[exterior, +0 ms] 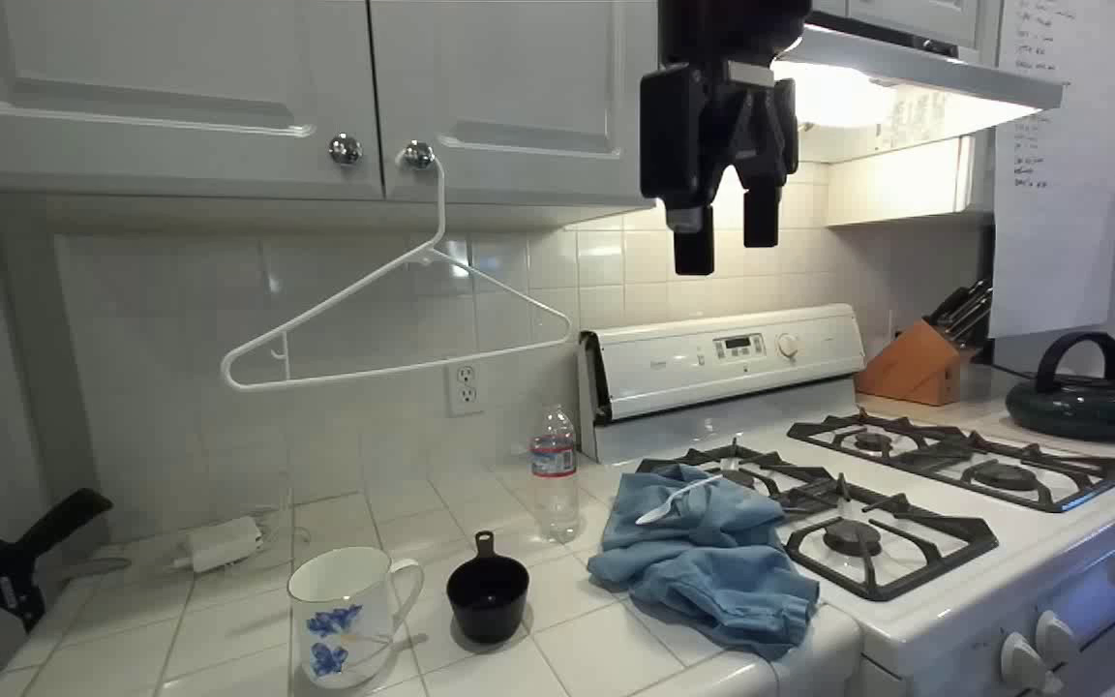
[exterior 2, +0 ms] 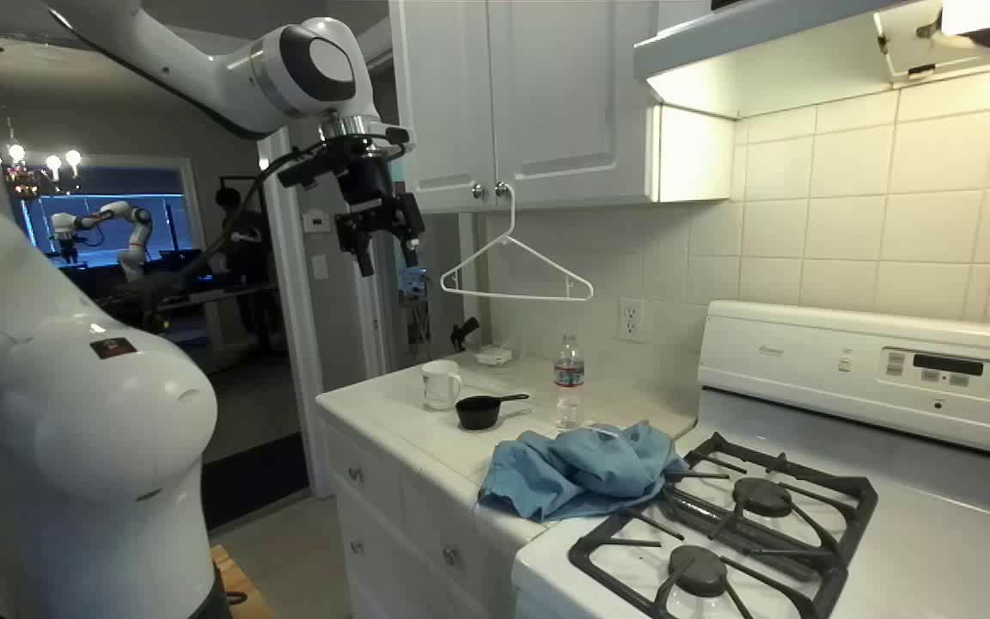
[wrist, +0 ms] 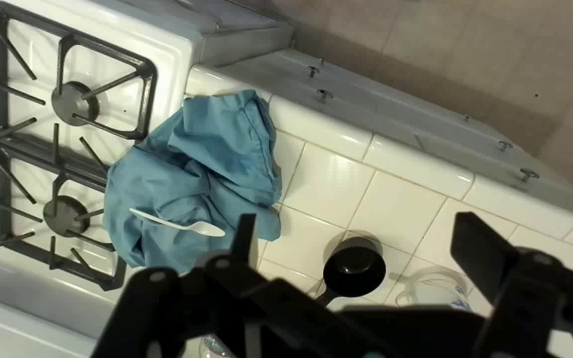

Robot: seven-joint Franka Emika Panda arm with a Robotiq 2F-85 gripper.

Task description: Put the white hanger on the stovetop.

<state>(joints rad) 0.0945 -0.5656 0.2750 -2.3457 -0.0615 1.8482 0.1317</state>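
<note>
A slim, smooth white hanger (exterior: 430, 250), triangular with rounded lower corners, hangs by its hook from a round, shiny metal knob (exterior: 418, 155) on a panelled cabinet door (exterior: 533, 92), well apart from the stovetop (exterior 2: 942, 516). That surface is glossy white and bears dull black grates (wrist: 38, 155), their straight prongs reaching in toward disc-shaped burner caps (wrist: 68, 103). The gripper (exterior: 727, 235), matte black and angular, points downward apart from the hanger, its jaws spread well away from each other. Across the seam between the glazed square tiles of the counter (wrist: 331, 184) and the stovetop's edge slumps a blue cloth (wrist: 217, 149), soft and deeply creased, with a slender white spoon (wrist: 202, 228) lying on its folds. Near it on the tiles stand a clear, narrow-necked bottle (exterior: 556, 499) with a red and blue label, a deep round black cup (exterior: 488, 600) with a stubby handle, and a white mug (exterior: 340, 615) painted with blue flowers. On the stove's far side in an exterior view sit a slanted wooden knife block (exterior: 916, 366) and a squat, glossy dark kettle (exterior: 1080, 407) with an arched handle.
</note>
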